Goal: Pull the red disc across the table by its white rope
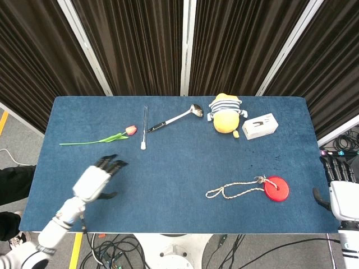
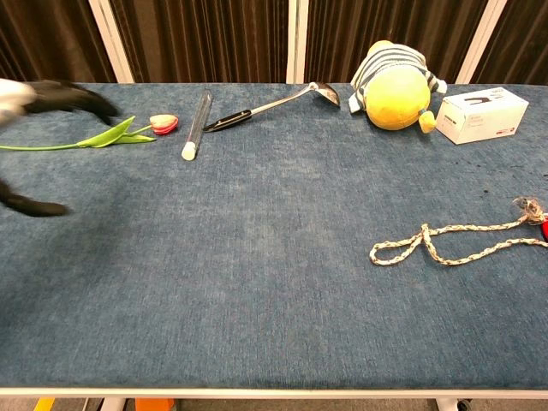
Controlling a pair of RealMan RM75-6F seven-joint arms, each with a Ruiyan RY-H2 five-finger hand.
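A red disc [image 1: 276, 188] lies flat near the table's front right. Its white rope [image 1: 234, 190] runs leftward from it and ends in a loop; the chest view shows the rope [image 2: 445, 242] with only a sliver of the disc [image 2: 545, 229] at the right edge. My left hand [image 1: 97, 179] hovers over the front left of the table, fingers spread, holding nothing, far from the rope. It is blurred in the chest view [image 2: 43, 101]. My right hand [image 1: 339, 190] hangs beside the table's right edge, fingers apart and empty.
Along the back lie a tulip [image 1: 106, 137], a glass tube [image 1: 145, 128], a metal ladle [image 1: 175, 118], a yellow plush toy [image 1: 226, 116] and a white box [image 1: 259, 125]. Blue cloth covers the table [image 1: 168, 179].
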